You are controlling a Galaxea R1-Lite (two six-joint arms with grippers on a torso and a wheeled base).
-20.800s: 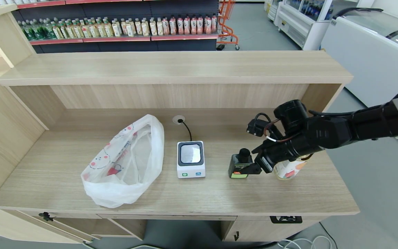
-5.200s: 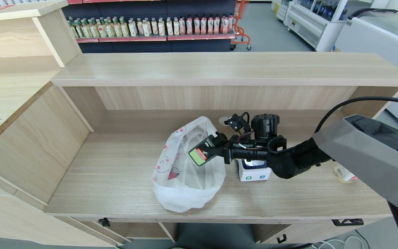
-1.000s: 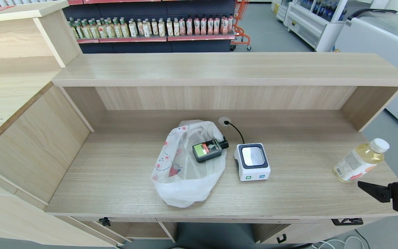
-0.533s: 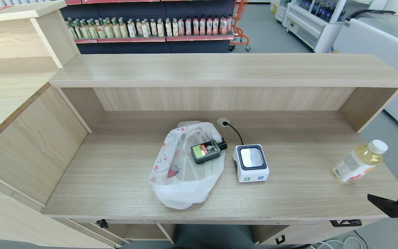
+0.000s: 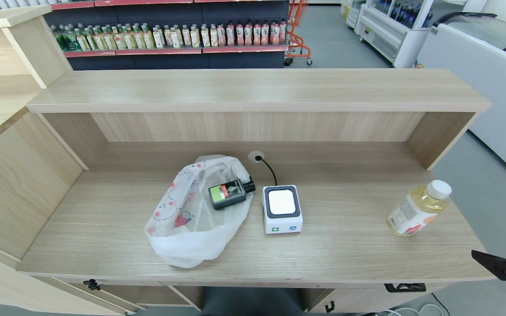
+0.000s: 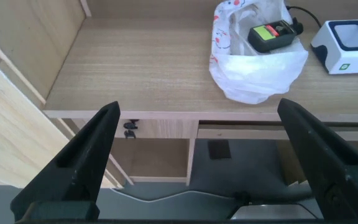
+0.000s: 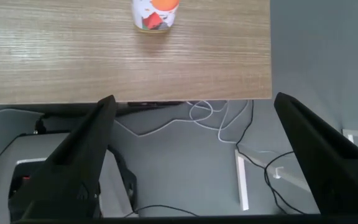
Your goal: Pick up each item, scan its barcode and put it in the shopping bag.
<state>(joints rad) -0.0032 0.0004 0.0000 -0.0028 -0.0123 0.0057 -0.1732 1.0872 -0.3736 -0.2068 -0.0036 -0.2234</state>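
Just left of the scanner [image 5: 282,208], the shopping bag [image 5: 187,224] is laid on the counter [image 5: 345,245], and a dark flat bottle [image 5: 229,193] is seen lying in its open mouth, black cap towards the scanner. Well to the scanner's right, a bottle of yellow drink [image 5: 417,208] is stood near the counter's end. The left gripper [image 6: 199,109] and the right gripper [image 7: 194,99] are held off the counter's near edge, nearer than the scanner, each with fingers spread wide apart.
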